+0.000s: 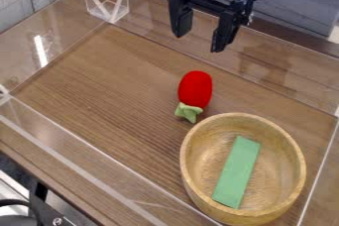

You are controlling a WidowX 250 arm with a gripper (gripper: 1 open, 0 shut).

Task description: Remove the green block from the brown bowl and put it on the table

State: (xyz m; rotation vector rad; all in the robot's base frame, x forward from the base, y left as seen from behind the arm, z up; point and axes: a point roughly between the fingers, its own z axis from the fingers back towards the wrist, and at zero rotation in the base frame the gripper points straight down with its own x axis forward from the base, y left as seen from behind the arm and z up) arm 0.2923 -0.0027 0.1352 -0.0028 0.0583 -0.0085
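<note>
The green block (239,171) is a flat light green bar lying inside the brown bowl (199,153), which sits at the front right of the table (106,91). My gripper (199,30) hangs at the back of the table, well above and behind the bowl. Its dark fingers (221,34) stand apart, open, with nothing between them.
A red rounded object with a small green base (193,94) stands just behind the bowl's far rim. Clear acrylic walls (54,42) border the table, with a folded clear piece (106,4) at the back left.
</note>
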